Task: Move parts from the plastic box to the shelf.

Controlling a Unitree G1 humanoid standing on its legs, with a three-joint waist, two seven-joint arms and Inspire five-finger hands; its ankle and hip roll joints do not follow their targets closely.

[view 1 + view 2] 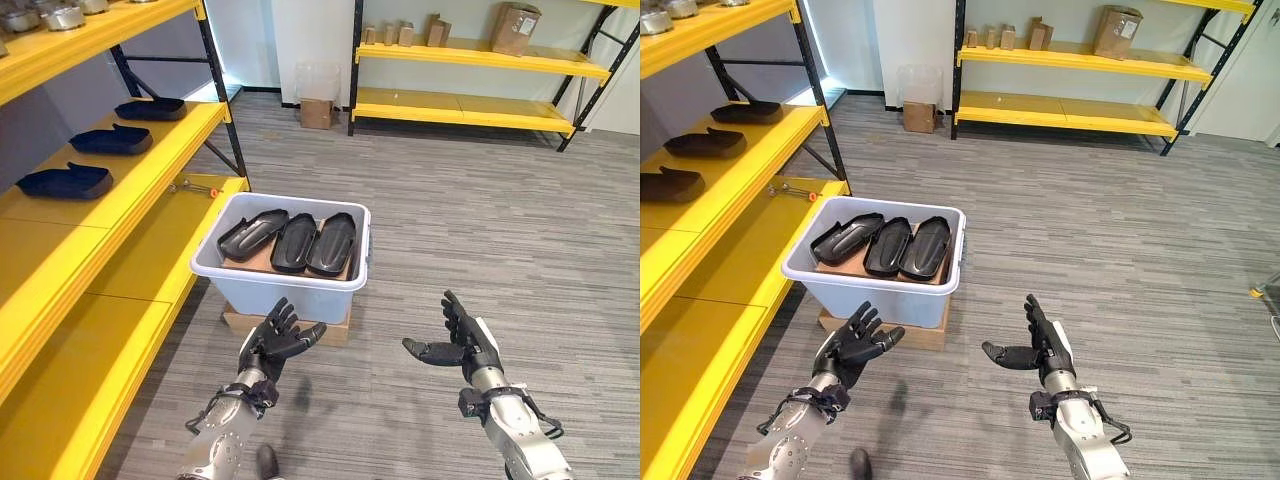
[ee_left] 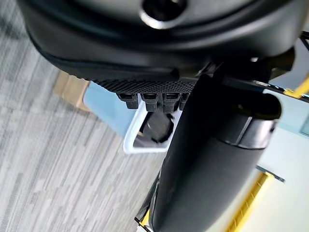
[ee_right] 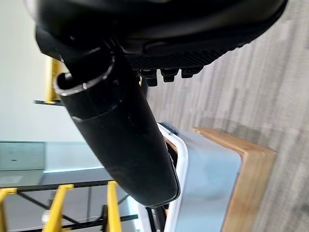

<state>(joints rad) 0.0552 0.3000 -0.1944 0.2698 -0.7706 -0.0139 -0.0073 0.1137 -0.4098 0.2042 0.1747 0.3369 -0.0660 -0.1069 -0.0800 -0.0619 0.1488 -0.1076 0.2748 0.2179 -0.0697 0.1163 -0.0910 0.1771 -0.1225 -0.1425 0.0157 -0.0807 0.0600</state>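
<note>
Here both hands hang open and empty: three black parts lie side by side in the plastic box, long axes pointing away, just ahead of the nearer left hand; the right hand hovers off the box's near right corner.

Premises: a storeroom or small warehouse. Industrial racking with yellow decks and black uprights runs down the left of the frame; a second matching rack stands against the white wall at upper right. The left rack carries dark moulded parts laid in a row, with metal items on its top level. The far rack holds cardboard boxes. Flooring is grey striped carpet. At centre, a pale plastic box of similar dark parts sits on a low wooden platform.
</note>
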